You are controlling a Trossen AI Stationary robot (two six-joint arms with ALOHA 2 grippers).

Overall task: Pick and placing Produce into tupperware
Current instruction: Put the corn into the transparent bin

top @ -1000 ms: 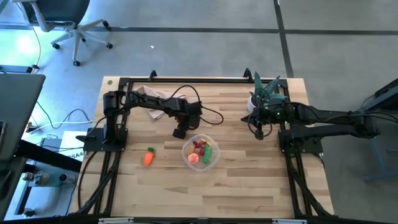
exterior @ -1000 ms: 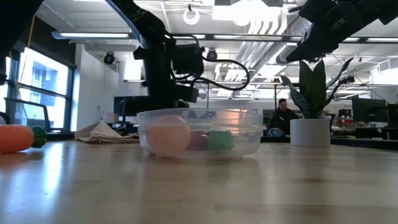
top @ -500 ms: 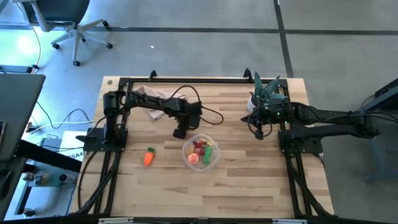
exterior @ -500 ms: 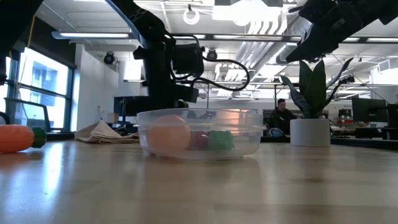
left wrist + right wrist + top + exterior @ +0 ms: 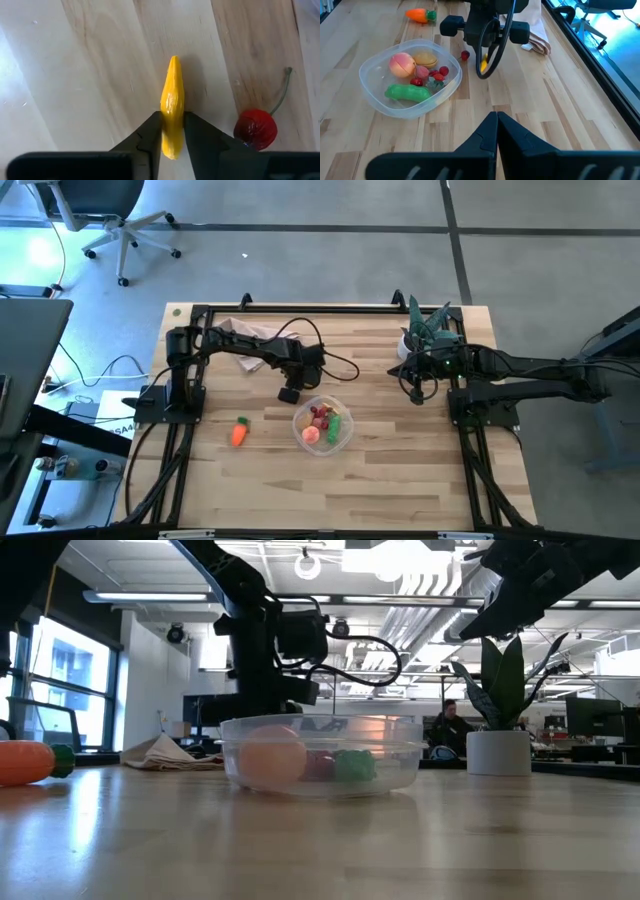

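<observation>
A yellow produce piece (image 5: 172, 107), long and pointed, lies on the wood table just beyond the tupperware's far side. My left gripper (image 5: 172, 137) stands over it, shut on it. A red cherry (image 5: 256, 127) lies beside it. The round clear tupperware (image 5: 323, 425) holds a peach, a green pepper, a tan piece and small red fruits. An orange carrot (image 5: 239, 431) lies on the table to the tupperware's left. My right gripper (image 5: 496, 125) hovers shut by the potted plant at the table's far right, touching nothing. My left gripper pinches the yellow piece's two long sides (image 5: 172, 131) between its two fingers, near one end. The fingers (image 5: 150, 137) come from above, pointing down, and lie across the piece. The piece lies flat on the table, its pointed end sticking out beyond the fingers.
A beige napkin (image 5: 245, 332) is crumpled at the far left, under the left arm. A spiky green plant in a white pot (image 5: 425, 332) stands at the far right. Bare wood stretches along the near side of the table (image 5: 330, 490).
</observation>
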